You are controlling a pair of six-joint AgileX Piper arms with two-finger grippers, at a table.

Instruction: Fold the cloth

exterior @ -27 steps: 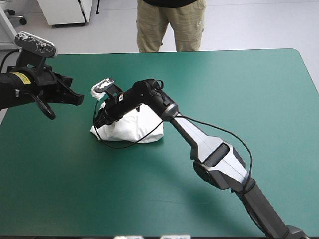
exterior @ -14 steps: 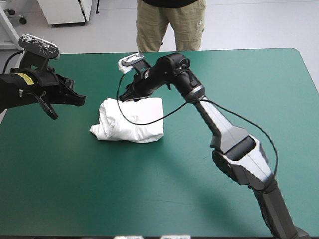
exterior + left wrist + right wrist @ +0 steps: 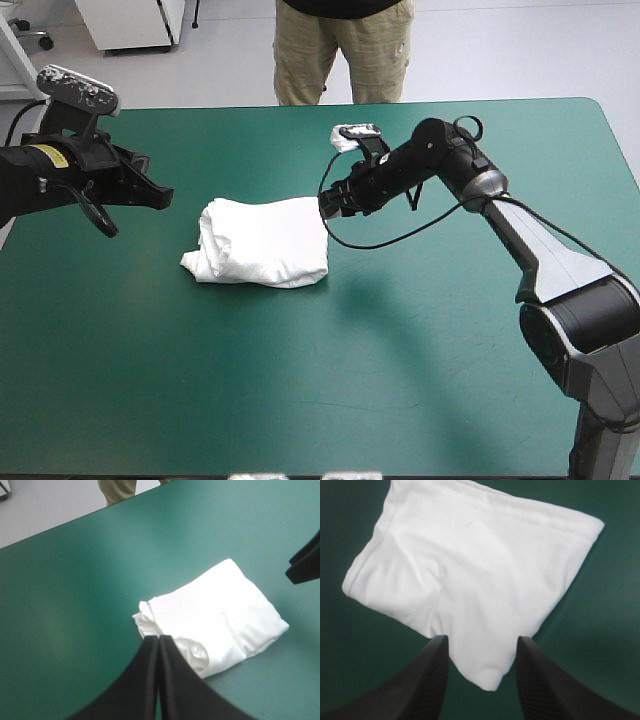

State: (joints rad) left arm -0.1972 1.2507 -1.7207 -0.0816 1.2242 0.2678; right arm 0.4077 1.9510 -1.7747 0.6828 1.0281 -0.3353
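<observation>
Teal-green and bare, the near half of the table [image 3: 300, 400] carries nothing. Farther in, left of centre, the T-shirt [image 3: 262, 243] lies as a folded white bundle, roughly rectangular. Its right side is smooth and its left end is rumpled where the layers bunch. To the left of the bundle and a little farther back, the left end effector [image 3: 160, 197] hovers apart from the cloth. Its black fingers are pressed together in one pointed arch with nothing between them. On the right, the right end effector [image 3: 330, 205] sits just beside the bundle's far right corner. Its fingers are spread and grip nothing; in its wrist view a corner of the bundle shows between them, and whether they touch the cloth is not clear. Beyond both, the table runs bare to its far edge. The folding itself looks finished or very nearly so, and the step in hand appears to be bringing the open right end effector to the bundle's right edge to grip it. The next move probably calls for lowering the right end effector to that edge and closing its fingers. If any tidying is wanted, it would be a light press on the lumpy left end.
</observation>
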